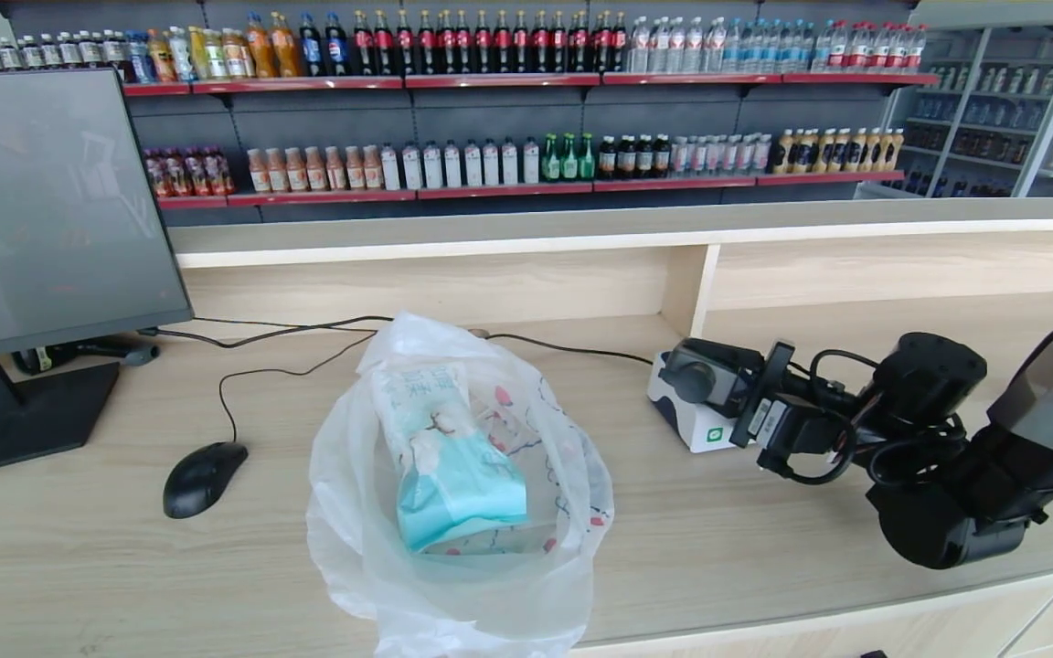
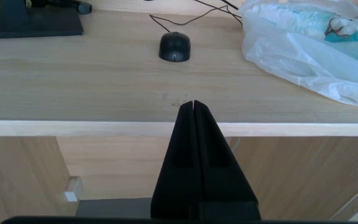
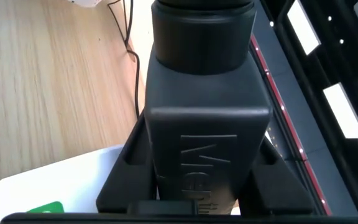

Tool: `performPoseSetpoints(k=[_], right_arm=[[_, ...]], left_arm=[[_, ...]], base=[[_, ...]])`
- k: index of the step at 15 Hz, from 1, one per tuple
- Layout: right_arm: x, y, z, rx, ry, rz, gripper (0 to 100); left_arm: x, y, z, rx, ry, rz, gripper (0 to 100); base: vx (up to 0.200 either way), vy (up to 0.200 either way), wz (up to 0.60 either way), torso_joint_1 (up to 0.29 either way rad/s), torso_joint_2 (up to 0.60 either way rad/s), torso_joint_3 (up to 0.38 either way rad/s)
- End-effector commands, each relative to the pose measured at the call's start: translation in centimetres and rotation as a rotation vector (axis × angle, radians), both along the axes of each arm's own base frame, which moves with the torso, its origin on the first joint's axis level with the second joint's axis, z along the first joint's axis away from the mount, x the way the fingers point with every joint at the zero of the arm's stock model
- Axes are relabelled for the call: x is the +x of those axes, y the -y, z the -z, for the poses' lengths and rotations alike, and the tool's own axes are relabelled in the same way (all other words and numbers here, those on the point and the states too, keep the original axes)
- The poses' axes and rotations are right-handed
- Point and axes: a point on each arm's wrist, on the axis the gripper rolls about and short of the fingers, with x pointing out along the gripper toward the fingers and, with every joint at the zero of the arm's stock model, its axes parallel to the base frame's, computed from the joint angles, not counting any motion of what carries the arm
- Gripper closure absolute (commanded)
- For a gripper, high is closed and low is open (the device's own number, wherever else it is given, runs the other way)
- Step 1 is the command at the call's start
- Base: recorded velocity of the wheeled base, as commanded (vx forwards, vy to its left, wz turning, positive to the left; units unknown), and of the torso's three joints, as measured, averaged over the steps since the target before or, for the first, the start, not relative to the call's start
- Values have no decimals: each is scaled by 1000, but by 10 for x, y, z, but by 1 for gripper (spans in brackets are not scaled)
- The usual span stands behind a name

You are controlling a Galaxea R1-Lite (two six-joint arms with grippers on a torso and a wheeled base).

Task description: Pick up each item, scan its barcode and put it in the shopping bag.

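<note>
Black bottle (image 3: 204, 124), clamped in the right end effector (image 3: 199, 186) just over the white scanner (image 1: 686, 420) toward the worktop's (image 1: 718, 539) right edge, likely needs its barcode turned to the scanner and held steady; left end effector (image 2: 193, 109) closed, empty.

— What gets cut off?
— The dark flat monitor (image 1: 51, 210), by the head view's left edge.
— Anything hidden?
— The white scanner, partly behind the black bottle. The shelf bottles (image 1: 490, 164) have labels too small to read.

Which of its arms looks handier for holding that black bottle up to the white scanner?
Right, likely. The right gripper holds the bottle over the white scanner; the left gripper sits shut and empty at the counter's near edge.
</note>
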Motion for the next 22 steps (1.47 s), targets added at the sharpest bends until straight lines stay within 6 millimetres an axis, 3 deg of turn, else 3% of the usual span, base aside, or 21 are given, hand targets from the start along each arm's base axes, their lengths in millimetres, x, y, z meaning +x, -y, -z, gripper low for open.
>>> performPoseSetpoints(k=[1, 13, 19, 22], right_arm=[[5, 5, 1, 0, 5, 17, 100], [3, 5, -4, 2, 18, 16, 100], [-7, 4, -21, 7, 52, 9, 100], [-19, -5, -34, 17, 77, -22, 100]], left_arm=[[0, 0, 0, -1, 0, 0, 100], [0, 0, 0, -1, 0, 0, 100], [0, 0, 0, -1, -2, 0, 100], [0, 0, 0, -1, 1, 0, 100]], base=[[0, 0, 0, 0, 0, 0], [0, 0, 0, 0, 0, 0], [0, 0, 0, 0, 0, 0], [0, 0, 0, 0, 0, 0]])
